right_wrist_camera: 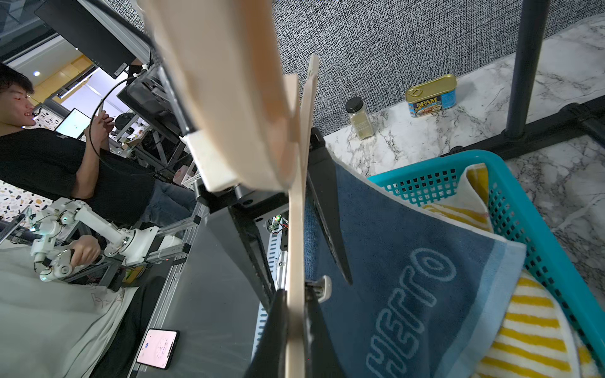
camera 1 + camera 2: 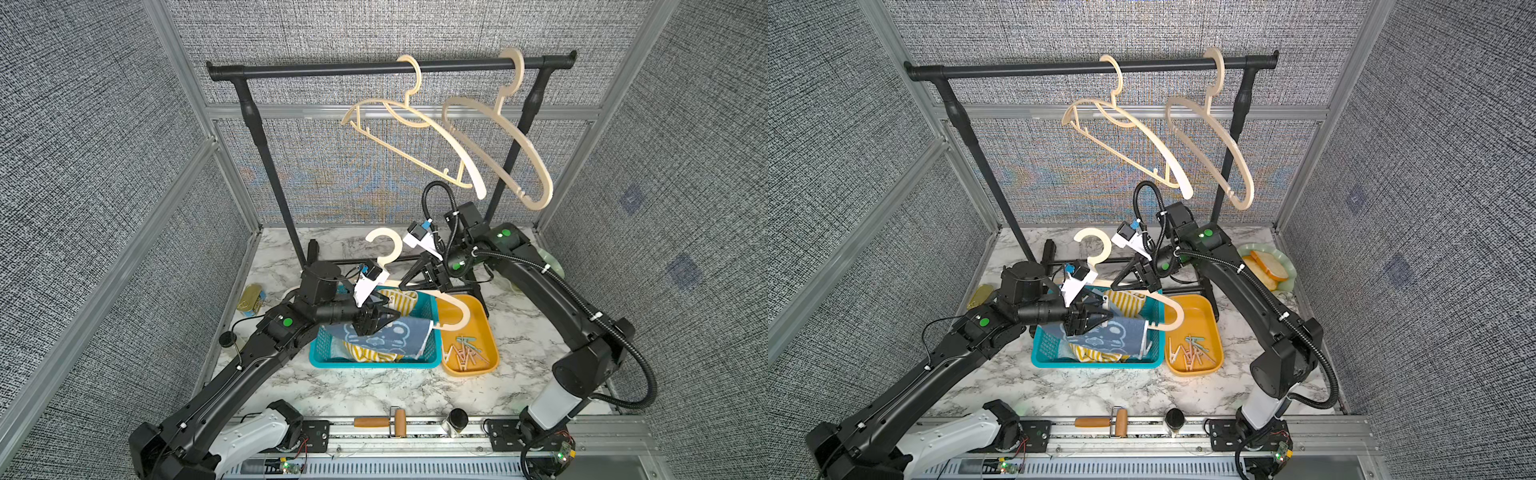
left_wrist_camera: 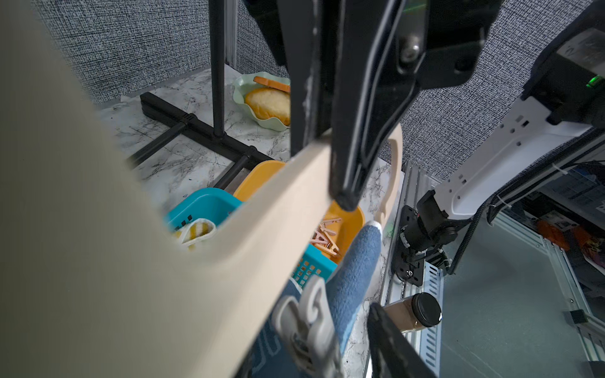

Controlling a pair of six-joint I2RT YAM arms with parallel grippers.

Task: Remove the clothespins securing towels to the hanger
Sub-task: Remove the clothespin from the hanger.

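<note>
Done: two bare hangers (image 2: pixel 415 137) hang on the rail (image 2: pixel 332 70), well above both hands. A heap of loose clothespins (image 2: pixel 465 353) lies in the orange tray (image 2: pixel 482 324), beside and below the right hand (image 2: pixel 409 285). A yellow striped towel (image 2: pixel 365 354) lies in the blue basket (image 2: pixel 374 365), under the left hand (image 2: pixel 387 318).
Left to do: the third hanger (image 2: pixel 457 309) carries the dark blue towel (image 2: pixel 399 337), and a white clothespin (image 3: pixel 307 327) clamps the cloth to the bar. We judge this the final pin, though part of the bar is hidden from us.
Right hand: closed on the hanger near its neck, holding it over the basket.
Left hand: fingers apart, astride the bar. The white clothespin sits just beside one finger (image 3: pixel 393 343), not touching it.
Progress: we judge the task near its end.
Towel writing: the pale lettering (image 1: pixel 415 304) below the right hand reads "HELLO".
Tin: the tin (image 1: pixel 432 96) says "SPAM"; it stands on the tabletop, well apart from both hands.
Jar: the label on the jar (image 1: pixel 360 119) is too small for us to read.
</note>
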